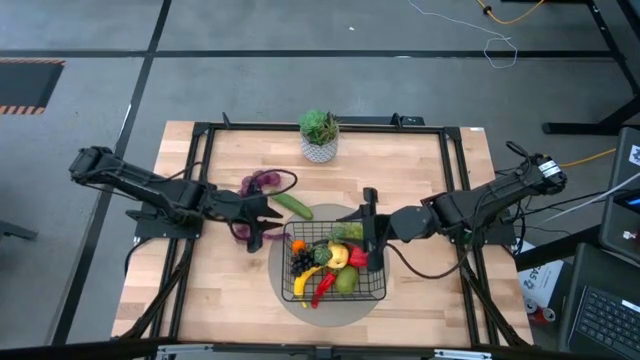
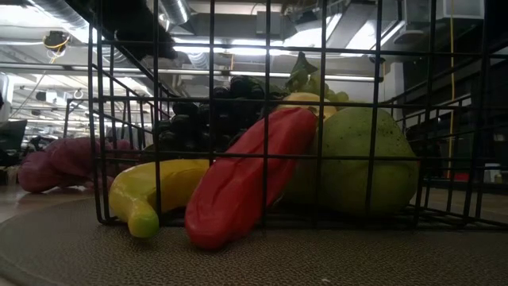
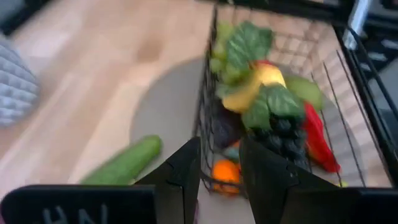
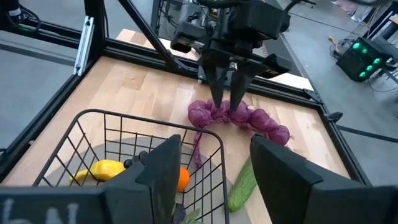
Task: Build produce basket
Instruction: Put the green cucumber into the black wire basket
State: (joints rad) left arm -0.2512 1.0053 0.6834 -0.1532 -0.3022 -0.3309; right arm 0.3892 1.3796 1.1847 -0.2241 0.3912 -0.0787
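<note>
The black wire basket [image 1: 335, 296] [image 4: 124, 124] sits on a round grey mat. It holds a banana [image 2: 151, 191], a red pepper [image 2: 238, 183], a pear [image 2: 357, 163], black grapes [image 3: 283, 127], an orange [image 3: 225, 171] and leafy greens. A cucumber [image 1: 294, 206] [image 4: 241, 183] lies on the table just beyond the basket's far-left corner. A bunch of purple bulbs lies left of the cucumber. My left gripper [image 1: 272, 215] [image 4: 226, 107] is part open near the basket's far-left corner. My right gripper [image 1: 370, 228] [image 4: 214, 155] is open above the basket's far-right corner. My left gripper is high above the table, tilted toward the basket. The bunch [image 4: 267, 127] lies on the table toward the far edge. A purple strand [image 4: 198, 146] trails toward the basket.
A white potted plant [image 1: 319, 135] [image 3: 12, 81] stands near the table's far edge, behind the cucumber. A black frame of rails [image 1: 200, 180] runs around the tabletop. Bare wood [image 1: 230, 290] lies left of the basket and mat [image 1: 290, 232].
</note>
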